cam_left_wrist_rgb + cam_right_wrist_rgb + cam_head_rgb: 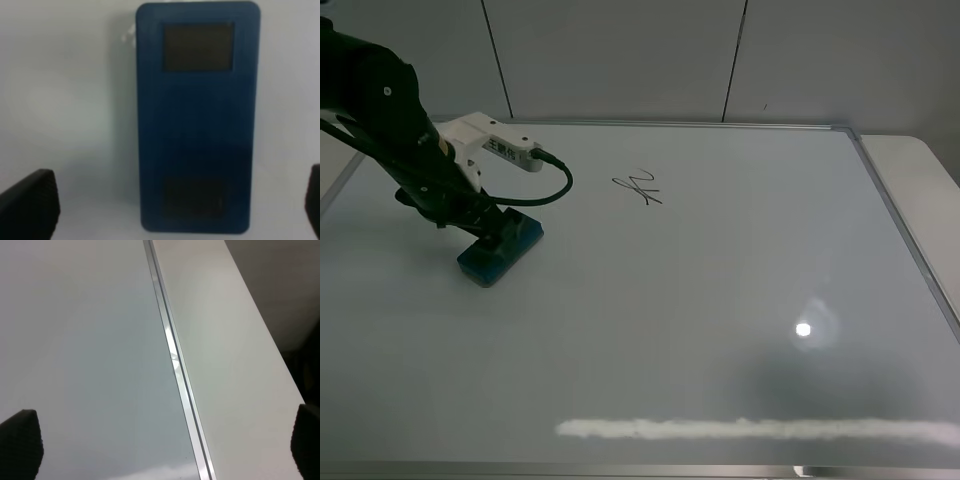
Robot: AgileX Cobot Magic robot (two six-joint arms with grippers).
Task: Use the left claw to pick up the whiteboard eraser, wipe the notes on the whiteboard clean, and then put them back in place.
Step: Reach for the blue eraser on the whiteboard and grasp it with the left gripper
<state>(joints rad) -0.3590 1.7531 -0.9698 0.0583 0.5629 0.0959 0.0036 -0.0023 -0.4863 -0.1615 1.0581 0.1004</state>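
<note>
Whiteboard [720,290], one only, lies flat on the pale worktop [910,170] and fills most of the scene, edged by a thin silver frame [176,365]. Two claws show. The left claw [492,232] sits over the single teal whiteboard eraser [505,252] at the board's left side, fingers spread wide on either side without touching it. The right claw [162,440], fingers also apart, is above the right frame edge. The eraser rests on the board, two dark patches on top. One black scribble of notes [638,188] lies to its right, farther back, well apart.
</note>
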